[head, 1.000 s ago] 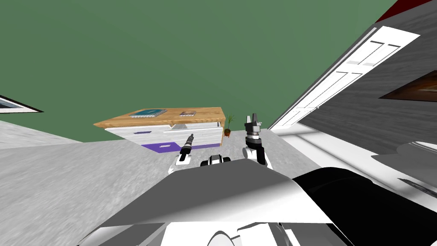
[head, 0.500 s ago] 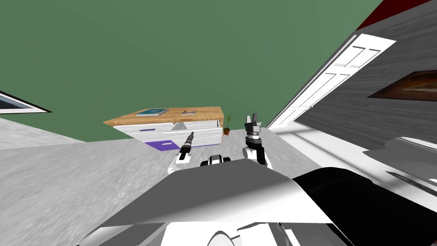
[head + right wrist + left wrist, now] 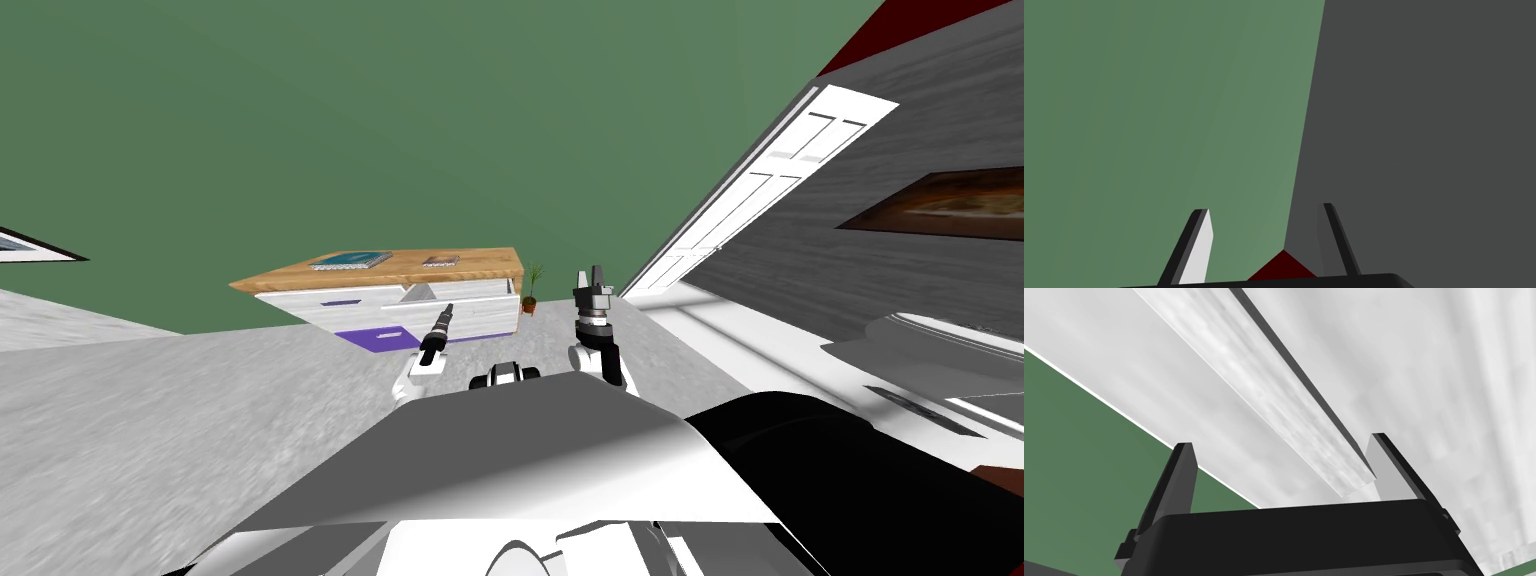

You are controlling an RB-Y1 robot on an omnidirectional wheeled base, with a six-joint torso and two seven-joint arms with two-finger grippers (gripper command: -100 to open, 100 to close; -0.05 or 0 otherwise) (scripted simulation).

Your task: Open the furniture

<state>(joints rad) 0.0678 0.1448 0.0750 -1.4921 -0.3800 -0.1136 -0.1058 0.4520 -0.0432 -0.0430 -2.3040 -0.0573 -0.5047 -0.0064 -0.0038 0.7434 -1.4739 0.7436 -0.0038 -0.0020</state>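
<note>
Since the earlier frames my head camera has swung, sliding the dresser (image 3: 490, 312) and the white door (image 3: 760, 190) sideways in view, and my left gripper (image 3: 448, 310) has crept up toward the dresser front. Its fingers are spread with nothing between them; I cannot tell whether it touches the dresser. The white dresser stands against the green wall (image 3: 400, 120), and one upper drawer (image 3: 460, 291) looks pulled out a little. My right gripper (image 3: 597, 270) is raised near the plant (image 3: 532, 296) at the dresser's end, fingers parted and empty.

White dresser (image 3: 488, 311) with wood-grain top, purple lower drawer (image 3: 380, 339), green wall (image 3: 400, 120), mottled grey floor (image 3: 200, 420)
</note>
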